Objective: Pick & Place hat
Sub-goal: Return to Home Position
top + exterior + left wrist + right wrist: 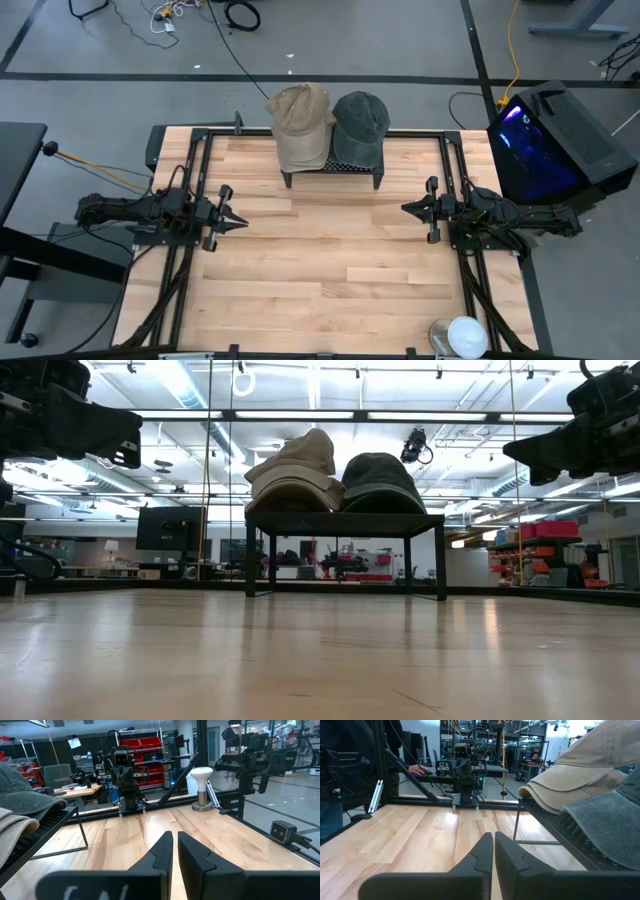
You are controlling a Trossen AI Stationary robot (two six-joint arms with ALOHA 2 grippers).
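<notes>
Left gripper [238, 219] hangs by the worktop's left edge, about midway along it, pointing toward the middle. In its own wrist view the two dark fingers [162, 852] stand together with only a thin slit between them, and they hold nothing. Right gripper [408, 208] faces it from the right edge, also pointing inward, with its fingers [480, 852] drawn together and empty. The two grippers are well apart, with bare wooden worktop [330, 260] between them. The low view shows both arms raised clear of the surface.

A small black shelf [333, 168] stands at the middle of the far edge and carries the caps. The brown caps [300, 122] lie stacked on its left half; the low view shows at least two tan layers [293, 475]. The black cap [360, 125] sits on the right half, touching the brown pile, and shows as one dark dome [380, 485]. Whether another lies beneath it I cannot tell.

A white lamp-like object [465, 335] stands at the near right corner. A computer case [548, 140] glowing blue-violet sits just beyond the right edge.
</notes>
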